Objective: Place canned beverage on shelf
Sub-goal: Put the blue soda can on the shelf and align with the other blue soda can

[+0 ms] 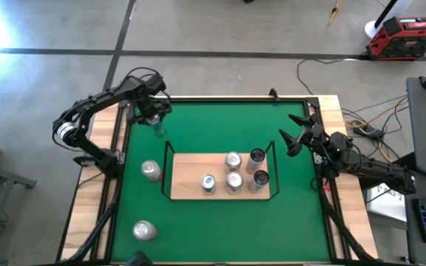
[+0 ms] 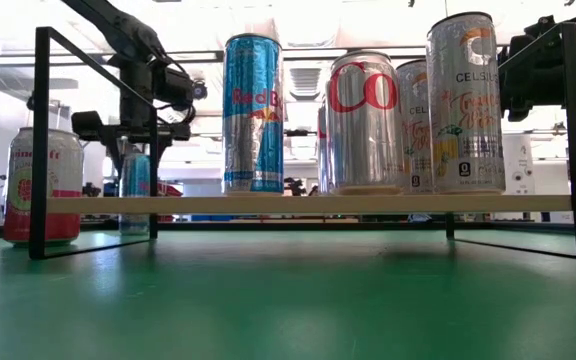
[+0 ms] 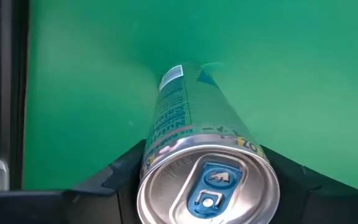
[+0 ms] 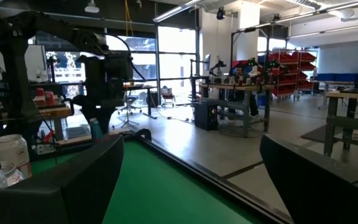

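Observation:
A slim silver can with a blue tab stands upright on the green felt near the table's far left corner. My left gripper comes down over it, its fingers closed against the can's upper sides. The low view shows the same can under that gripper. The shelf, a light-wood board with a black wire rail, sits mid-table and carries several upright cans. My right gripper waits open at the table's right edge, holding nothing. My left gripper pinches the can just below its top rim, one finger on each side. The fingers come from above, pointing down. The can stands upright with its base on the felt.
Two loose cans stand on the felt left of the shelf, one beside its left rail and one near the front edge. The shelf's left end is bare board. Open felt lies between the held can and the shelf.

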